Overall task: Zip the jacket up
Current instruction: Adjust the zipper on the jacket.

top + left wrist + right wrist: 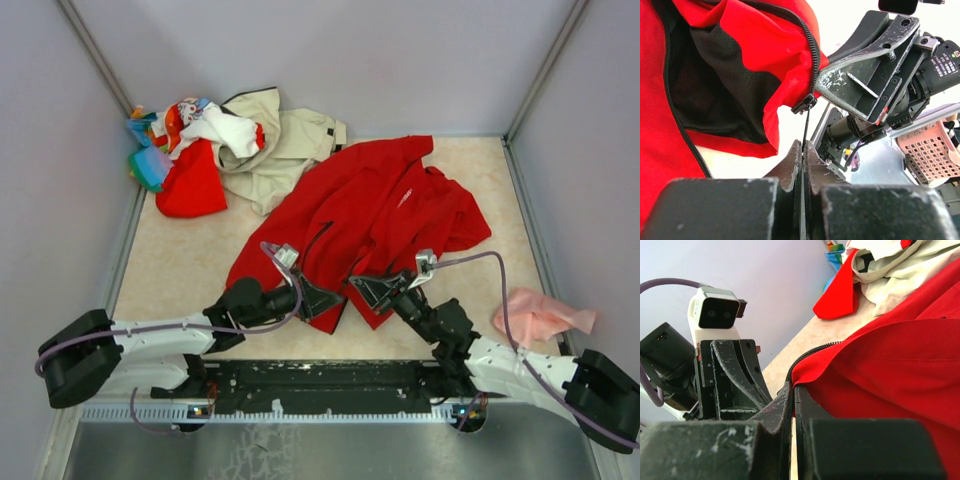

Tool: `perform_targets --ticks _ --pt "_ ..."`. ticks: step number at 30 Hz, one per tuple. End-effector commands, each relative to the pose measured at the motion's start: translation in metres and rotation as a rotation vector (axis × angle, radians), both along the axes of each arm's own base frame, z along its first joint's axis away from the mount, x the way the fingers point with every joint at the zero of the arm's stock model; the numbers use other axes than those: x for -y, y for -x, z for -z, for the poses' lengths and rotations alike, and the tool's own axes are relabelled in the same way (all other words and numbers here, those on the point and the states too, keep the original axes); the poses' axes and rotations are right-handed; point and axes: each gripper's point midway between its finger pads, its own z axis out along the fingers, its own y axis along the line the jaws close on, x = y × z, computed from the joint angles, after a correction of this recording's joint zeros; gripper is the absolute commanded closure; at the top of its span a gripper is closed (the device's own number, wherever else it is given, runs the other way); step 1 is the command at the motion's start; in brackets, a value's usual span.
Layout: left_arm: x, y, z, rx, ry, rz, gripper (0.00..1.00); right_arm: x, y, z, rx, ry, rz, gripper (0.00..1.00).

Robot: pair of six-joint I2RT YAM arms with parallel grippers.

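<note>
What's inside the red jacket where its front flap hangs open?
Black mesh lining shows inside the jacket, edged by zipper teeth. The slider hangs at the flap's edge, its pull cord pinched in the left gripper. Anything deeper is covered by red fabric.

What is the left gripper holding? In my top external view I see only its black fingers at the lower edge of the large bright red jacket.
Observer: The left wrist view shows the left gripper shut on a thin black pull cord that hangs from the black zipper slider.
Operator: And the right gripper?
Observer: In the right wrist view, the right gripper is shut on the red jacket edge, beside the black zipper teeth.
Operator: Is the front closed there?
Observer: No. The left wrist view shows it open, with the black mesh lining exposed.
</note>
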Motion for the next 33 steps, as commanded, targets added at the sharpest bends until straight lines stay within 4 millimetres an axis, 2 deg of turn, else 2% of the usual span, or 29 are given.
perform_targets --ticks 1,8,15,19,23,28,33 --pt "-0.007 0.01 0.037 -0.042 -0.114 0.031 1.0 0.022 0.0 0.016 0.021 -0.028 0.074 1.0" --pt "-0.004 0.013 0.028 -0.023 -0.084 0.057 1.0 0.017 -0.003 0.026 -0.039 -0.009 0.067 1.0" --pt "-0.008 0.011 0.009 0.004 -0.033 0.033 1.0 0.013 -0.005 0.039 -0.109 0.024 0.06 0.79" --pt "-0.009 0.009 0.003 0.01 -0.015 0.024 1.0 0.012 -0.006 0.047 -0.175 0.038 0.065 0.73" --pt "-0.009 0.009 0.005 0.007 -0.023 0.021 1.0 0.008 -0.005 0.057 -0.3 0.071 0.06 0.67" --pt "-0.009 0.009 0.011 0.007 -0.048 0.024 1.0 0.004 0.007 0.041 -0.377 0.031 -0.008 0.54" --pt "-0.009 0.009 0.01 0.017 -0.051 0.027 1.0 0.002 0.011 0.03 -0.422 0.014 -0.027 0.5"
